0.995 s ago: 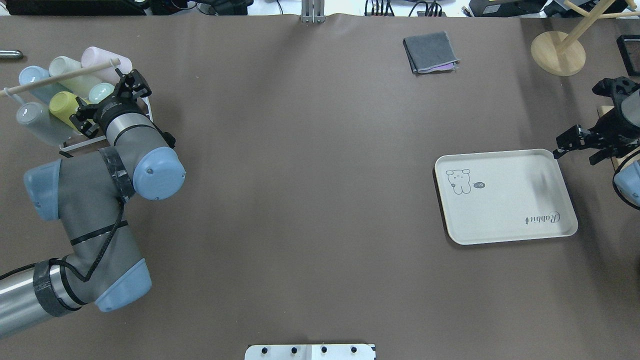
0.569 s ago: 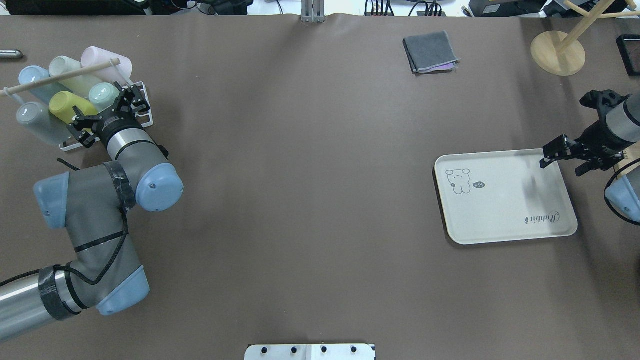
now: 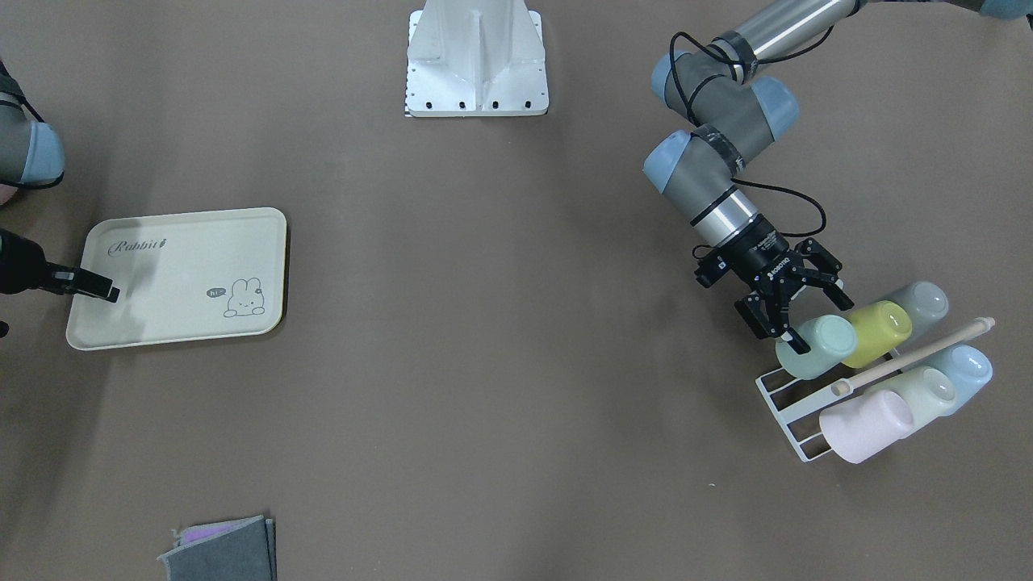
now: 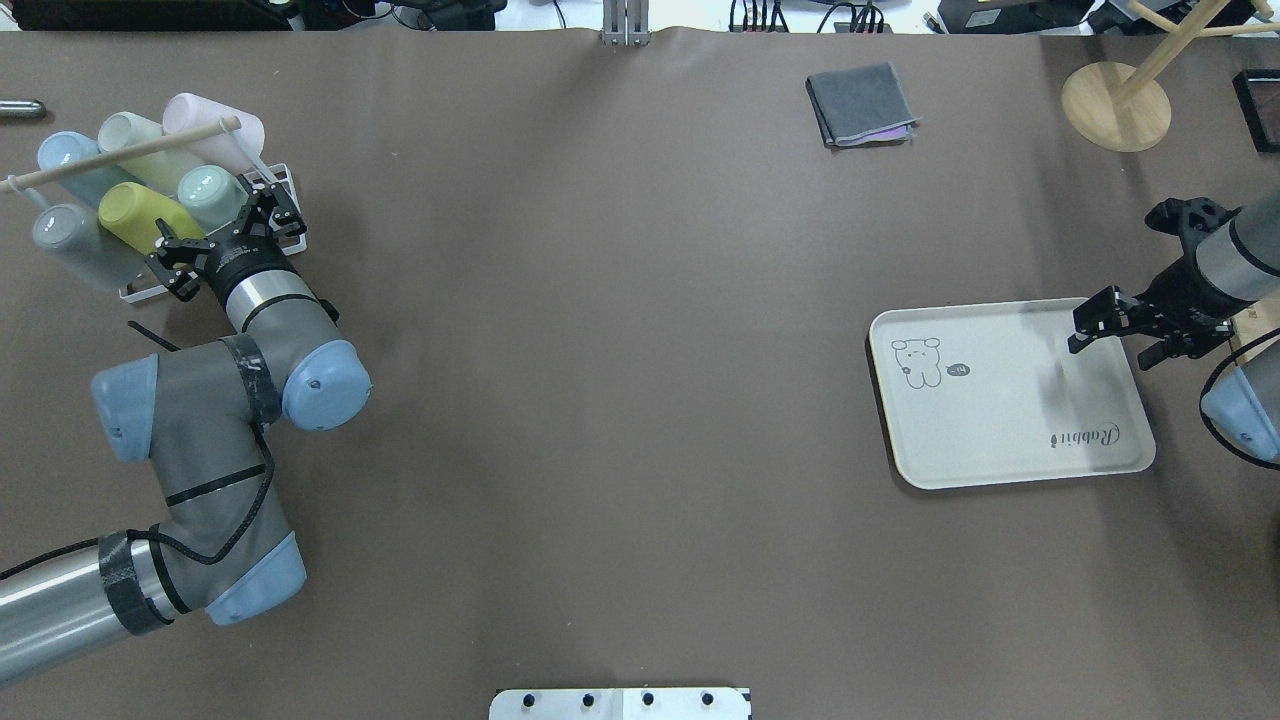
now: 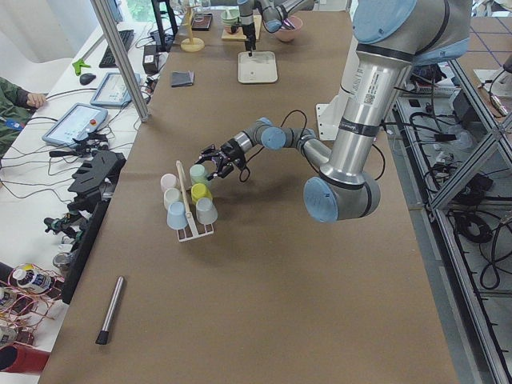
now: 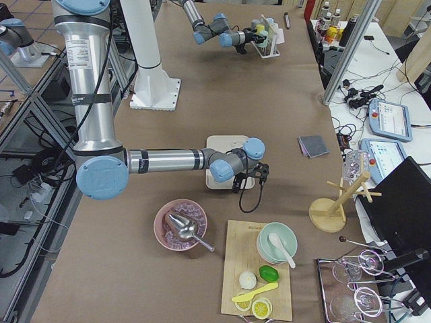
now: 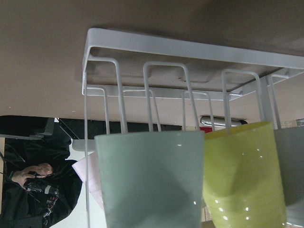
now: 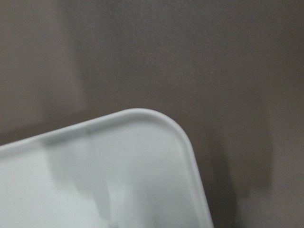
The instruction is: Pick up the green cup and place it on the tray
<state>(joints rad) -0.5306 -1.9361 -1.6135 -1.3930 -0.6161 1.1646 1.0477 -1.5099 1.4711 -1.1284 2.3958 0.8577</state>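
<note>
The green cup point(image 4: 205, 190) stands upside down in a white wire rack point(image 4: 285, 178) at the table's far left, next to a yellow-green cup point(image 4: 135, 215). It also shows in the front view point(image 3: 815, 349) and fills the left wrist view point(image 7: 152, 180). My left gripper point(image 4: 220, 235) is open just short of the cup's side, its jaws spread wide and holding nothing. The cream tray point(image 4: 1000, 430) lies flat at the right and carries nothing. My right gripper point(image 4: 1110, 340) is open and empty above the tray's far right corner point(image 8: 156, 128).
The rack holds several other cups under a wooden rod point(image 4: 120, 155). A folded grey cloth point(image 4: 860, 103) and a wooden stand base point(image 4: 1115, 107) are at the far side. A pink bowl point(image 6: 180, 225) and a cutting board point(image 6: 259, 276) lie beyond the tray.
My left gripper has come down from over the rack to the green cup's side. My right gripper has moved left, over the tray's corner.
</note>
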